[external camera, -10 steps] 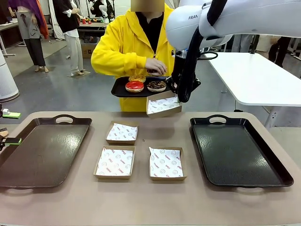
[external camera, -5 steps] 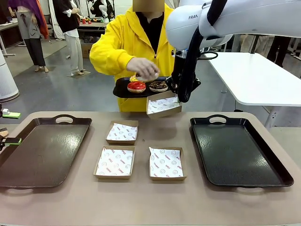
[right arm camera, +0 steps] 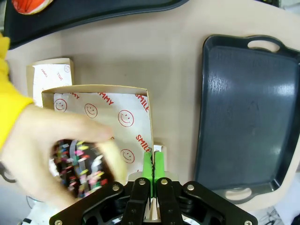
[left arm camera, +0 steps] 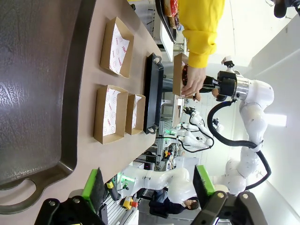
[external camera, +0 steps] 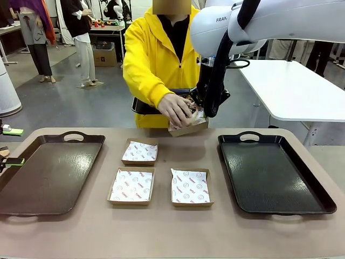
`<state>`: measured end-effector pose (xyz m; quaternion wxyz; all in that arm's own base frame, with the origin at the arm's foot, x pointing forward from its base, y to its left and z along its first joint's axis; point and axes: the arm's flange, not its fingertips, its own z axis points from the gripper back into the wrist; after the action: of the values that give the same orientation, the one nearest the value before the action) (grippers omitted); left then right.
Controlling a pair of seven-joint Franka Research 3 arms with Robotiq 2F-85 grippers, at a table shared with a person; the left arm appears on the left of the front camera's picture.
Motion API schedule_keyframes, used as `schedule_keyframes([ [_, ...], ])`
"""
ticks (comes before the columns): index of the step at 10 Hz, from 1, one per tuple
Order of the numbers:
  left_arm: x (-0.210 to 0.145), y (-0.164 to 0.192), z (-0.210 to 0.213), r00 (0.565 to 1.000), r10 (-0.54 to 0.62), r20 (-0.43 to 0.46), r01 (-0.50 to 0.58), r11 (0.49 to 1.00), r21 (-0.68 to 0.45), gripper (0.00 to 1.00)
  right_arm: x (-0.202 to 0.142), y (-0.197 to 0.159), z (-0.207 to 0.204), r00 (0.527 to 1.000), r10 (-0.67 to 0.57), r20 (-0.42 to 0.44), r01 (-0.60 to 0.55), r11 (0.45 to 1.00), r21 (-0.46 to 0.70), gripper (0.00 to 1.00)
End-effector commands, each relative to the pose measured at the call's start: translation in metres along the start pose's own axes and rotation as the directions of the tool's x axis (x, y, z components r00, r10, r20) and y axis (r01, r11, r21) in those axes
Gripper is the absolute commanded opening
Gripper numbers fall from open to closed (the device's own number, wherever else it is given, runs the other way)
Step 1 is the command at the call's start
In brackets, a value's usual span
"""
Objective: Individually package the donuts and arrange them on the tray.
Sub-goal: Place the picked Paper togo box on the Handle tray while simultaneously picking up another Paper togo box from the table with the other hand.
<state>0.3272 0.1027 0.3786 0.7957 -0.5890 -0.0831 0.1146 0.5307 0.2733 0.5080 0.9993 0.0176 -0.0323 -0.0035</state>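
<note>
The right gripper (right arm camera: 153, 159) was clamped on the right wall of a box (right arm camera: 124, 117) raised above the bench's (external camera: 161, 232) far edge, where a person's hand (right arm camera: 42, 140) held a sprinkled donut (right arm camera: 77, 161) just left of it, while the left gripper (left arm camera: 149, 183) stood open, well apart.

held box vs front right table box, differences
The brown paper-lined cardboard box in the right pincer hangs tilted above the table; the front right cardboard box lies flat on it. A person's hand holds a sprinkled chocolate donut over the held box; the other's empty. Both have smiley liners.
</note>
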Motion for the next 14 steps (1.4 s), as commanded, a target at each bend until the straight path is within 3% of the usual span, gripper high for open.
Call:
schedule_keyframes([
  [1, 0.0, -0.001, 0.002, 1.0, -0.005, 0.006, 0.005, 1.0, -0.012, 1.0, 0.0, -0.002, -0.001, 1.0, -0.003, 0.006, 0.003, 1.0, 0.002, 0.0],
  [8, 0.0, -0.001, 0.002, 1.0, -0.005, 0.006, 0.005, 1.0, -0.012, 1.0, 0.0, 0.0, 0.0, 1.0, 0.0, 0.0, 0.0, 1.0, 0.0, 0.01],
  [9, 0.0, 0.0, 0.0, 1.0, 0.0, 0.0, 0.0, 1.0, 0.0, 1.0, -0.003, -0.018, 0.005, 0.999, 0.046, 0.006, -0.046, 0.999, 0.022, 0.01],
  [10, 0.002, -0.015, -0.006, 1.0, -0.002, -0.012, 0.003, 0.997, 0.081, 1.0, -0.01, -0.042, 0.013, 0.999, 0.041, 0.005, -0.041, 0.999, 0.026, 0.01],
  [14, 0.027, -0.116, -0.054, 0.993, -0.083, -0.079, 0.104, 0.943, 0.315, 1.0, -0.037, -0.159, 0.024, 0.999, 0.041, 0.002, -0.041, 0.999, 0.033, 0.01],
])
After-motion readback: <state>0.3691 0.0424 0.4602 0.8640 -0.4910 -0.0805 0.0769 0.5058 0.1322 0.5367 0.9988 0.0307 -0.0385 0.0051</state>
